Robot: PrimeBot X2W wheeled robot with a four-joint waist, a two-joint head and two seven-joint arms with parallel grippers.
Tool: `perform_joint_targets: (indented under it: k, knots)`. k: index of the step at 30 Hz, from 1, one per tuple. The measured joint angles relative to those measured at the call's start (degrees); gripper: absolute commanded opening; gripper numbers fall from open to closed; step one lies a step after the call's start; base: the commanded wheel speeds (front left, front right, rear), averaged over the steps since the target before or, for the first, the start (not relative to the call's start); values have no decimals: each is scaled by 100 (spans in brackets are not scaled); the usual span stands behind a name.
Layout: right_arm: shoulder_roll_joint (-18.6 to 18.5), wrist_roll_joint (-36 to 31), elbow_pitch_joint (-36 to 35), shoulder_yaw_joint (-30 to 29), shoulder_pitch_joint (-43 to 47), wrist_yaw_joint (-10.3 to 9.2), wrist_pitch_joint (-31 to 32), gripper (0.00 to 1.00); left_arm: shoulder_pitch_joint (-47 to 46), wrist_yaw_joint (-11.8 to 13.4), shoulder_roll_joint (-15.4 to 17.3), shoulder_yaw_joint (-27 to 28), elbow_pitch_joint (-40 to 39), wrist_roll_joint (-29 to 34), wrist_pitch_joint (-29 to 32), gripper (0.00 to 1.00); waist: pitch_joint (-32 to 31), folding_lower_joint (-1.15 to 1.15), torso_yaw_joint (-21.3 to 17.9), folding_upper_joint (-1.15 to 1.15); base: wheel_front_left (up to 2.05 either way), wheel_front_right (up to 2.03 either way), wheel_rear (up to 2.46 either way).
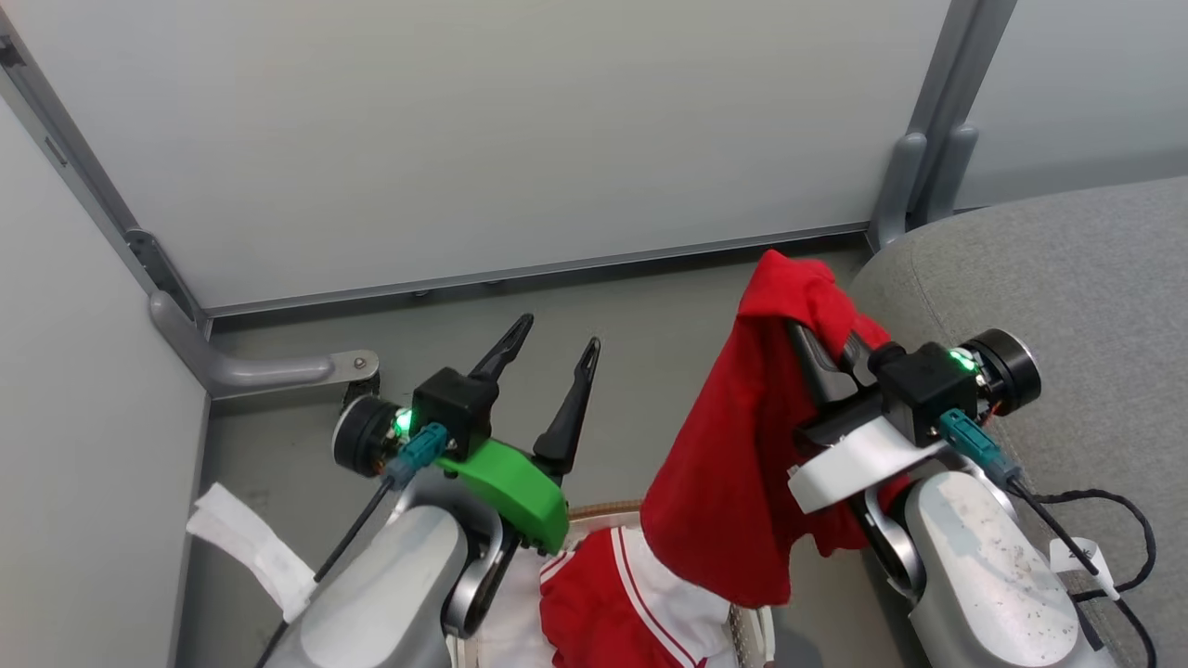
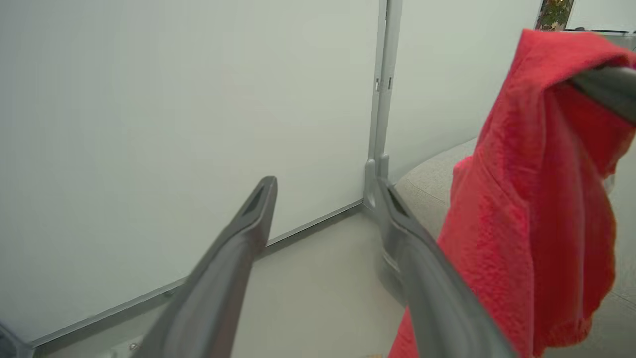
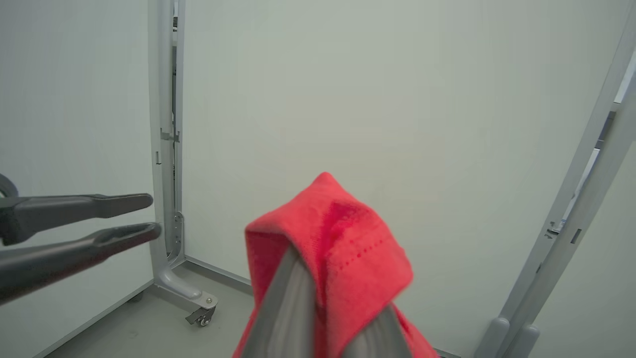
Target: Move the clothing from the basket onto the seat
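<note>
Head view: two red pieces of clothing, one basket, one seat (image 1: pixel 1067 278). A plain, crumpled garment (image 1: pixel 733 464) hangs from the right gripper (image 1: pixel 826 357), pinched shut on it, just beside the edge of the grey seat; a white-striped piece (image 1: pixel 594 603) lies inside the basket. The left gripper (image 1: pixel 561 332) stands spread wide, empty. Left wrist view: its fingers (image 2: pixel 238 258) gape on nothing, the garment draped at right. Right wrist view: closed fingers (image 3: pixel 288 308) vanish under a red fold.
</note>
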Motion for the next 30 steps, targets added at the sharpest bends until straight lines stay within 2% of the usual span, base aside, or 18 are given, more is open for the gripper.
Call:
perform_joint_targets:
  k: [12, 23, 30]
  knots:
    - [-1, -58, -129, -271, 206, 0, 0, 0, 1162, -218, -265, 719, -352, 588, -11, 100, -18, 0, -69, 0, 0, 0, 0]
    - [-1, -177, -179, -527, 233, 0, 0, 0, 1484, -398, -490, 1098, -292, 1037, -12, 100, 0, 0, -118, 0, 0, 0, 0]
    - [1, -389, -345, -732, 223, 1, 0, 0, 1614, -494, -578, 1254, -344, 1179, -12, 100, 73, 0, -321, 0, 0, 0, 0]
